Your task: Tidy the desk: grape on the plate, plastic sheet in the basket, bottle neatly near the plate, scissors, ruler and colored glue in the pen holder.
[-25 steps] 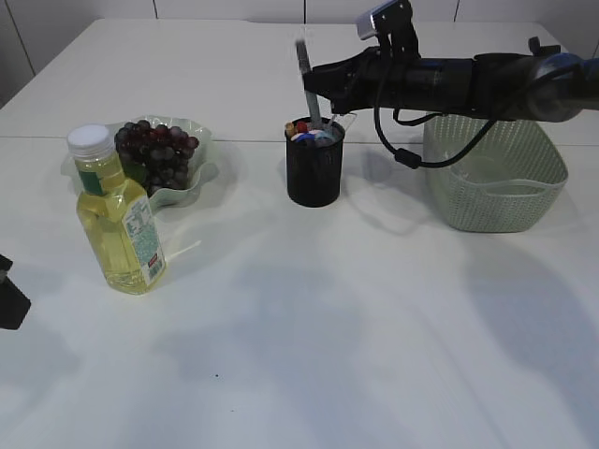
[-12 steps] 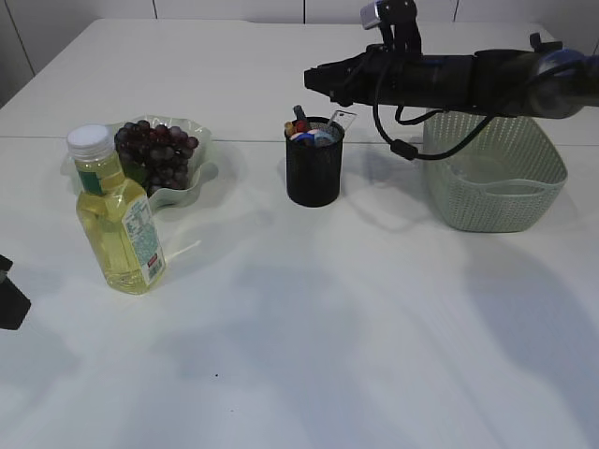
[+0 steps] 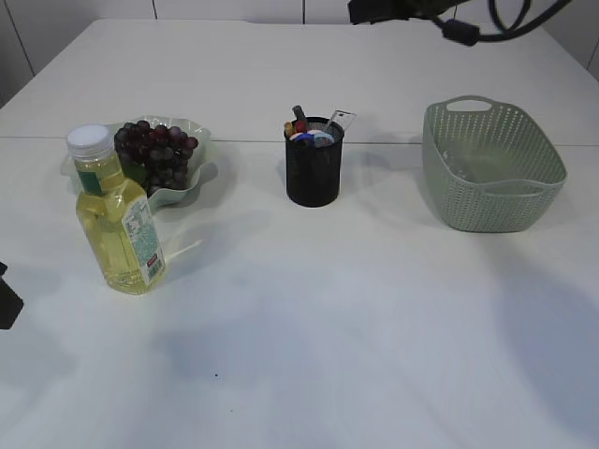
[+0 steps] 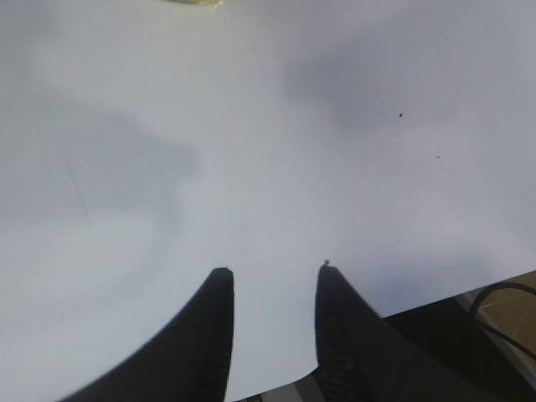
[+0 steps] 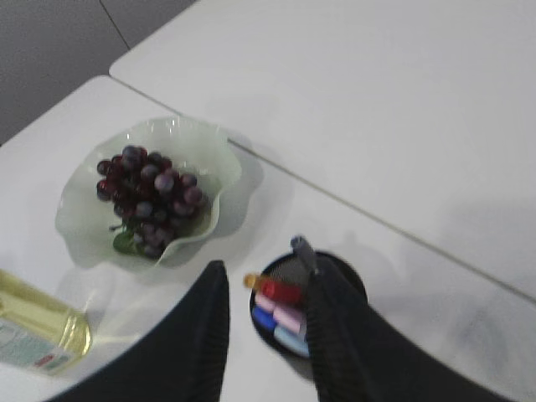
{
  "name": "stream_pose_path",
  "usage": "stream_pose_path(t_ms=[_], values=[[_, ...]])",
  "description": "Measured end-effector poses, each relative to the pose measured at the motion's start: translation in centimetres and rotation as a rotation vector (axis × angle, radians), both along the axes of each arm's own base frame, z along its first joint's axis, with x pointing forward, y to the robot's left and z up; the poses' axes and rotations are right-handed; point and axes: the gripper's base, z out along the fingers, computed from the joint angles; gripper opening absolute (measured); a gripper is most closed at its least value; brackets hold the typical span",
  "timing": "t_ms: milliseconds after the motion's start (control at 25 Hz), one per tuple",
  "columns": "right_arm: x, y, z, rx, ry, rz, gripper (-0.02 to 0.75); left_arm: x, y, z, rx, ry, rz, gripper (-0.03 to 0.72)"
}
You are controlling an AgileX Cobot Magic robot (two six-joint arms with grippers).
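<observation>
We see a smooth white table (image 3: 374, 309), matte, with a seam running across its upper part. At the left of the exterior view stands the bottle (image 3: 117, 213): clear plastic, rounded shoulders, yellow liquid, white ribbed cap and a paper label, upright and just below the plate (image 3: 201, 159). That plate is pale green translucent plastic with a wavy, scalloped rim, more a shallow bowl, and it holds the grape (image 3: 154, 152), a dark purple bunch of small round berries with a green leaf showing in the right wrist view. In the upper middle sits the holder (image 3: 314, 164), a black mesh cylinder, and we can make out a dark handle, red, pink and blue glue (image 5: 280, 306) tubes and a clear flat strip leaning at its right rim; which of these is the ruler or scissors we cannot tell for sure. At the right stands the basket (image 3: 491, 168), an oval of pale green perforated plastic with a loop handle; something pale and filmy lies at its bottom, too faint to name. The right gripper (image 5: 266, 322) hangs above the holder, its curved black fingers spread apart and pinching nothing. The left gripper (image 4: 272, 289) hovers over bare table at lower left, fingers likewise parted and empty.
</observation>
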Motion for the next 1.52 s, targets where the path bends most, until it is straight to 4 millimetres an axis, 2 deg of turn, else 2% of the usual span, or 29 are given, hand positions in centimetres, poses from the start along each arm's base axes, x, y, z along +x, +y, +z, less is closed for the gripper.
stream_pose_path(t_ms=[200,320,560,680,880,1120,1520], values=[[-3.9,-1.7,3.5,-0.104,0.172,-0.129,0.269,0.0,0.0,0.0,0.006,-0.002,-0.002,0.244],[-5.5,-3.1,4.4,-0.203,0.245,-0.226,0.269,0.0,0.1,0.0,0.009,-0.003,-0.003,0.244],[-7.3,-5.3,3.9,-0.426,0.369,-0.333,0.269,-0.3,0.2,0.4,0.004,-0.019,-0.003,0.243],[-8.3,-5.8,3.4,-0.462,0.400,-0.362,0.269,-1.0,0.5,1.3,0.002,-0.049,0.005,0.243],[-11.4,-6.2,3.7,-0.464,0.423,-0.366,0.269,-3.2,2.1,3.3,0.047,-0.123,0.097,0.243],[-17.0,-6.9,4.0,-0.461,0.439,-0.373,0.269,-7.0,4.9,5.3,0.177,-0.156,0.196,0.242],[-28.8,-8.5,4.5,-0.312,0.361,-0.512,0.269,-12.2,6.6,7.7,0.084,-0.326,0.240,0.242]])
